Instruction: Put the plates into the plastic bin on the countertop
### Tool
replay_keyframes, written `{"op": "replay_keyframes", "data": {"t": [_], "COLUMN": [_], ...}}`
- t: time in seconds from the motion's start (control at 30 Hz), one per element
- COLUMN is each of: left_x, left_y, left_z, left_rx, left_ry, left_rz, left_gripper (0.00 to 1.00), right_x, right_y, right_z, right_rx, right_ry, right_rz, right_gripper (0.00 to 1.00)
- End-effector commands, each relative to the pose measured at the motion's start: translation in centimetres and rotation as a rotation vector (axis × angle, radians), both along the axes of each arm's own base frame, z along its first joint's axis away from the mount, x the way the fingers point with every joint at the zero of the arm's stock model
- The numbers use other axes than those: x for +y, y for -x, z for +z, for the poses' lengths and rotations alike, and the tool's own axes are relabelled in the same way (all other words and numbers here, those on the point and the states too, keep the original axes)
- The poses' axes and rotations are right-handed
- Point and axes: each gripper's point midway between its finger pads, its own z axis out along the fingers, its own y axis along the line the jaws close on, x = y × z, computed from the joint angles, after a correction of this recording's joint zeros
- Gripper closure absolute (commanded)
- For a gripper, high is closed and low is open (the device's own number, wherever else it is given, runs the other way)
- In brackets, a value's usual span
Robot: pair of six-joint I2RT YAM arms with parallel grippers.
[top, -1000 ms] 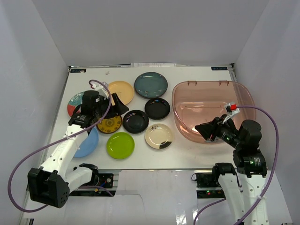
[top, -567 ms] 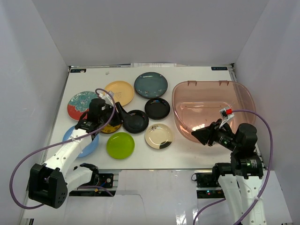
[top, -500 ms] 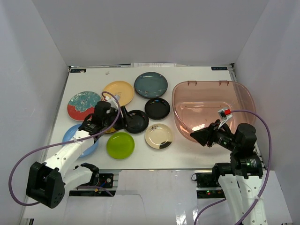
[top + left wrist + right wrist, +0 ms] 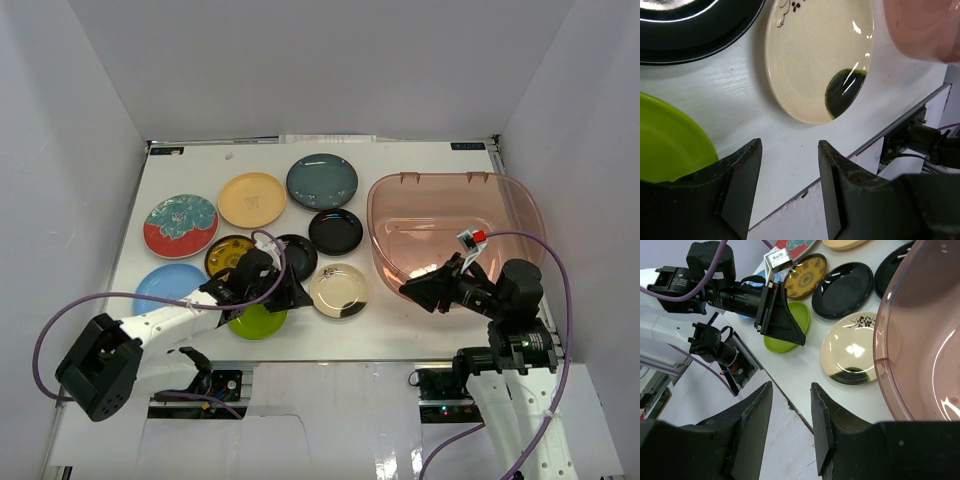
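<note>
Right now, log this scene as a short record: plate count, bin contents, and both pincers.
plates on countertop: nine
plastic bin: no plate seen inside
left pincer: open, empty, low over the bare surface between the lime green plate and the cream plate
right pincer: open, empty, near the bin's front left edge
</note>
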Motion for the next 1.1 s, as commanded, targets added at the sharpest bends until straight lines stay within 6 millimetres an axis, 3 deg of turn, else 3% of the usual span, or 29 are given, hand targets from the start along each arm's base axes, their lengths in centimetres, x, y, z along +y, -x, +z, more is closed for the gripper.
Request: {"op": "replay_keyframes", "data": {"t": [0.0,0.17,0.37,0.47,0.6,0.63,0.77,0.9,0.93,1.0,1.03,1.07], "left_x": [-2.3,-3.2,-3.9,-3.7,-2.5,-2.4,-2.3,-2.6,-3.0,-2.7,-2.4,-1.9], "left_y": [-2.0,-3.3,-4.3,-4.5,-5.1,-5.0,-4.1,-3.2,-2.7,-2.2,-2.1,-1.8], "left_z": [1.7,-1.0,-2.1,-2.6,-3.6,-3.7,-3.5,0.1,2.6,4.5,7.1,7.5], "left_rx": [-0.081,-0.071,-0.078,-0.097,-0.126,-0.125,-0.123,-0.188,-0.222,-0.246,-0.293,-0.295], "left_ry": [0.040,-0.019,-0.023,-0.047,-0.100,-0.103,-0.082,0.015,0.084,0.113,0.163,0.151], "left_rz": [0.030,0.079,0.114,0.123,0.170,0.173,0.154,0.113,0.088,0.083,0.089,0.094], "left_gripper": [0.41,0.41,0.47,0.64,0.68,0.81,1.00,1.00,1.00,1.00,1.00,1.00], "right_x": [0.3,0.3,0.7,1.1,1.6,1.8,2.6,3.2,3.4,3.9,4.1,4.3], "right_y": [0.1,-0.2,-0.4,-0.2,-0.1,-0.1,0.5,1.0,1.1,1.2,1.2,1.1], "right_z": [-0.6,-2.3,-3.7,-4.2,-4.7,-4.8,-5.7,-6.9,-7.1,-7.4,-7.5,-7.4], "right_rx": [0.008,0.046,0.076,0.095,0.105,0.108,0.141,0.183,0.199,0.204,0.213,0.212], "right_ry": [-0.012,0.002,0.009,0.003,0.001,0.003,0.017,0.040,0.039,0.041,0.041,0.036], "right_rz": [0.020,0.014,0.019,0.035,0.038,0.039,0.055,0.055,0.052,0.055,0.043,0.037], "right_gripper": [0.57,0.57,0.57,0.57,0.57,0.57,0.57,0.54,0.49,0.43,0.38,0.36]}}
